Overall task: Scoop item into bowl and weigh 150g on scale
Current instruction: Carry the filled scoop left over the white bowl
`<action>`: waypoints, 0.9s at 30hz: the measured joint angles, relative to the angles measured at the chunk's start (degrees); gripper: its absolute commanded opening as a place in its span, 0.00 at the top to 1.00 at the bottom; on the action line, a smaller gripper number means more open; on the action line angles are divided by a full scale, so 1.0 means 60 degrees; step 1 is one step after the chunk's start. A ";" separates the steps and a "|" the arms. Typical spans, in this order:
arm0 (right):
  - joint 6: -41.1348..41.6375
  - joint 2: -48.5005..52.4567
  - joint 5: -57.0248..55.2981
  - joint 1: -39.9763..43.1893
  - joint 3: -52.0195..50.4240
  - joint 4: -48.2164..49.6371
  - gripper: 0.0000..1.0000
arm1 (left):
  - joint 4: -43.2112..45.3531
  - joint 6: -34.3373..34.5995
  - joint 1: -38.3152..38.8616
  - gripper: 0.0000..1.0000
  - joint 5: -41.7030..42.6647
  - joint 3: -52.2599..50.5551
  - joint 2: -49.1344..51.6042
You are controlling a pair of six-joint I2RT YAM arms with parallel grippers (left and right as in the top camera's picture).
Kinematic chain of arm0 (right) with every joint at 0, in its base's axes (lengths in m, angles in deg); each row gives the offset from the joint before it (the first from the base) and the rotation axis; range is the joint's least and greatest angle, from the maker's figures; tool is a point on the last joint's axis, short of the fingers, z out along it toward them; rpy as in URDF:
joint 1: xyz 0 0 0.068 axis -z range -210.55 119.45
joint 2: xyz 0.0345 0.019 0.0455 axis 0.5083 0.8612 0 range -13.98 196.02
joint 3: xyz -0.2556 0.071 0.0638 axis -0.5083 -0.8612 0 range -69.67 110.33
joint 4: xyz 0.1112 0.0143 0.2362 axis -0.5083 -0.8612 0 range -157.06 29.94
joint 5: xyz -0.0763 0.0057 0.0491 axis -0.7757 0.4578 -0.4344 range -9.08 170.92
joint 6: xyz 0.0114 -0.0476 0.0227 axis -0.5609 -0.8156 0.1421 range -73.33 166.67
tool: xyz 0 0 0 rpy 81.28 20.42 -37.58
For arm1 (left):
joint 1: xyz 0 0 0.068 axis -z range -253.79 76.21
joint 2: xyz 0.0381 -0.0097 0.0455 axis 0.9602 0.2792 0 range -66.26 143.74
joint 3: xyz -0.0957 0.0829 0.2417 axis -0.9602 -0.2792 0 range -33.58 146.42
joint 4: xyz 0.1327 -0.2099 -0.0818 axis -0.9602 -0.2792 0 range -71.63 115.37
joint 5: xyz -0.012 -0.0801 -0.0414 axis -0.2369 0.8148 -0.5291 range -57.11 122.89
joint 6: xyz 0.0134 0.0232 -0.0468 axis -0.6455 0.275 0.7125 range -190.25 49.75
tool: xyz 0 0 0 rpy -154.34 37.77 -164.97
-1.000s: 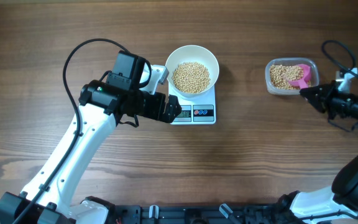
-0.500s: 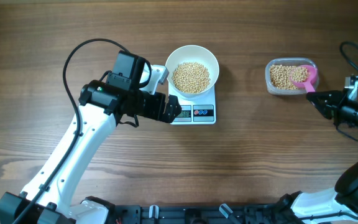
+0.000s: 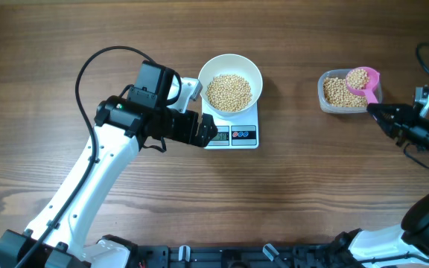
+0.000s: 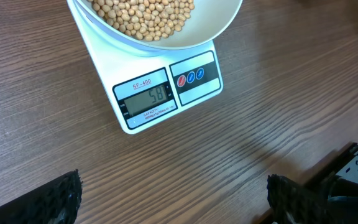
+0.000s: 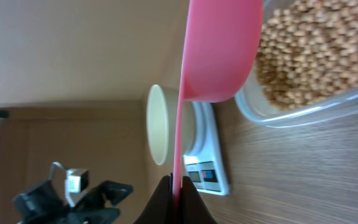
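The left gripper point(image 3: 205, 132) hovers at the scale's point(image 3: 243, 135) 9 o'clock edge, jaws released wide. The display reads 58. On the scale sits the bowl point(image 3: 253, 74), beans point(image 3: 228, 92) heaped inside. Well apart at 3 o'clock, the right gripper point(image 3: 375, 112) has its jaws clenched on the handle of a pink scoop point(image 3: 363, 77), bean-laden, over the tub's point(image 3: 323, 95) 2 o'clock corner.

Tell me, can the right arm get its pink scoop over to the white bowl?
Probably yes: only bare table lies between the scoop and the bowl; the left gripper sits on the far side.
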 measured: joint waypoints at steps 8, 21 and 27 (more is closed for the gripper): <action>-0.0393 0.0000 0.1362 -0.0361 -0.0004 -0.0576 0.96 | 0.0000 0.0000 0.0000 0.00 0.0000 0.0000 0.0000; -0.0415 0.0000 0.2084 -0.3574 0.0058 -0.0463 0.96 | -0.0004 0.0000 0.0000 0.00 0.0000 0.0000 0.0000; 0.1122 0.0000 0.1661 -0.5111 0.0718 0.1453 0.96 | 0.0000 0.0000 0.0000 0.00 0.0000 0.0000 0.0000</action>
